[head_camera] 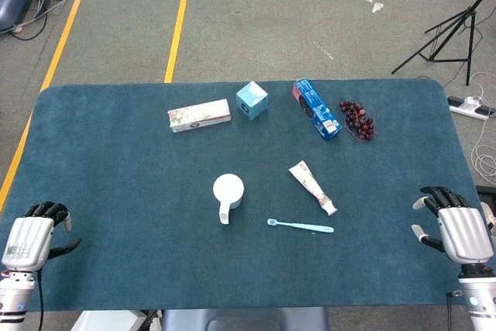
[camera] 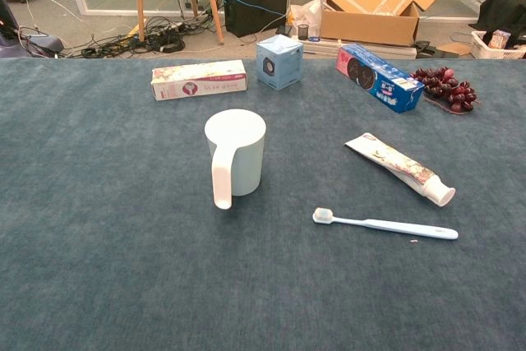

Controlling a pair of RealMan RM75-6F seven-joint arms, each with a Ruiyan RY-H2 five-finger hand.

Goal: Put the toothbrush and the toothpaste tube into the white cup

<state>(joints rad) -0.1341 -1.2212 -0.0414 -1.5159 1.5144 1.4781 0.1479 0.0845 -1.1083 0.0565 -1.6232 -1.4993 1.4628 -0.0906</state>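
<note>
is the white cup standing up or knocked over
Upright. The white cup stands on its base on the table, round mouth facing up, handle pointing toward the robot. The toothbrush and toothpaste tube lie outside it.

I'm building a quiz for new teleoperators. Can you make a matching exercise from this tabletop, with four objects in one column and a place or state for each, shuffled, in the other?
Things:
1. white cup
2. toothbrush
3. toothpaste tube
4. bunch of grapes

Places or states:
A. lies flat nearest the robot's edge of the table, bristle end toward the cup
B. far right of the table, beside the blue packet
C. stands upright, handle toward the robot
D. lies at a slant between the blue packet and the toothbrush, cap toward the robot

Pairs: 1-C, 2-A, 3-D, 4-B
</note>
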